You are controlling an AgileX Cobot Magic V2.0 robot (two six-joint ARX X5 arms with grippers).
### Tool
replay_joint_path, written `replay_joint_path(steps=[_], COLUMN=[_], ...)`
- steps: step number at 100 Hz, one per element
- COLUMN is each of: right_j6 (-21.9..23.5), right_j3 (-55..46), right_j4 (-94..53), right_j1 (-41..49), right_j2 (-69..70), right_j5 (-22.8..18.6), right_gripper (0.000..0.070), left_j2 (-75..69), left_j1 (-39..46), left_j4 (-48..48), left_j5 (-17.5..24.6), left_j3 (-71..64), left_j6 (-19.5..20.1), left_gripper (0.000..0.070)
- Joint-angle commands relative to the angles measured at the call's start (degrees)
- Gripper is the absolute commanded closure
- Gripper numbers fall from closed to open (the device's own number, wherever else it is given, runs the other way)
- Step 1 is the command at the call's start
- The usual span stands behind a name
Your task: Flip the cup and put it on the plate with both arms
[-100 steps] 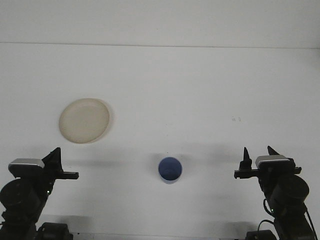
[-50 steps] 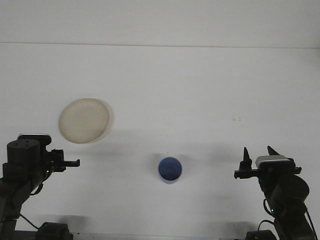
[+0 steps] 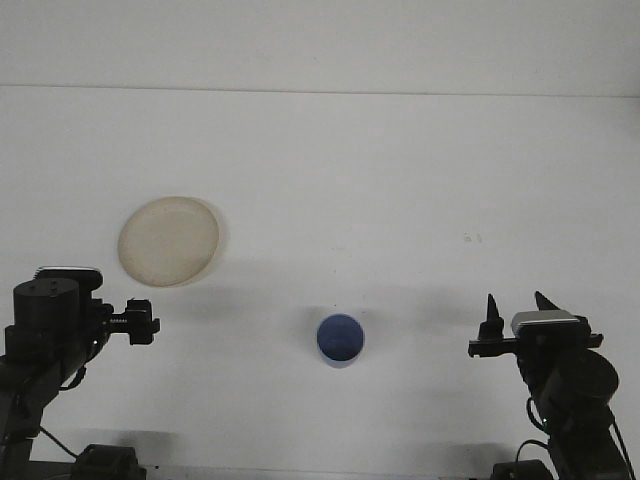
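On the table (image 3: 400, 180): one plate (image 3: 168, 240), one cup (image 3: 340, 339), right gripper (image 3: 514, 312) apart, left gripper (image 3: 143, 324) unclear.

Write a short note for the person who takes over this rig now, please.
Left claw: near the table's left front, holds nothing; open or shut not clear.
Right claw: open, empty, at the right front.
Blue cup: on the table, center front, untouched.
Beige plate: left of center, nothing on it.
Done: nothing yet.
Left: grasp the cup, flip it, set it on the plate.
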Motion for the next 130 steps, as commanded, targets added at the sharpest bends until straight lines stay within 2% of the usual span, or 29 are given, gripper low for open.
replay_joint_path(steps=[1,11,21,59,85,106,130], right_j6=[0.5,0.5,0.5,1.1,1.1,1.1,1.2], right_j3=[0.6,0.6,0.6,0.6,0.6,0.6,0.6], right_j4=[0.8,0.7,0.7,0.7,0.7,0.6,0.3], right_j1=[0.2,0.2,0.2,0.2,0.2,0.2,0.2], right_j2=[0.1,0.1,0.1,0.1,0.1,0.1,0.1], right_j5=[0.2,0.2,0.2,-0.2,-0.2,-0.2,-0.3], right_gripper=[0.0206,0.0206,0.0206,0.0206,0.0206,0.0206,0.0206], left_j2=[1.1,3.3,6.8,25.4,38.8,46.2,51.9], left_j1=[-0.2,-1.1,-4.2,-25.8,-38.0,-43.6,-45.6], left_j4=[0.0,-0.5,-1.1,3.2,4.3,5.0,4.9], left_j5=[2.7,7.8,10.1,10.7,10.7,10.7,10.0], left_j3=[1.7,3.0,4.9,13.4,22.2,25.9,25.9], left_j6=[-0.3,-1.5,-4.2,-9.2,-9.1,-8.0,-7.4], left_gripper=[0.0189,0.0195,0.0195,0.0196,0.0196,0.0196,0.0196])
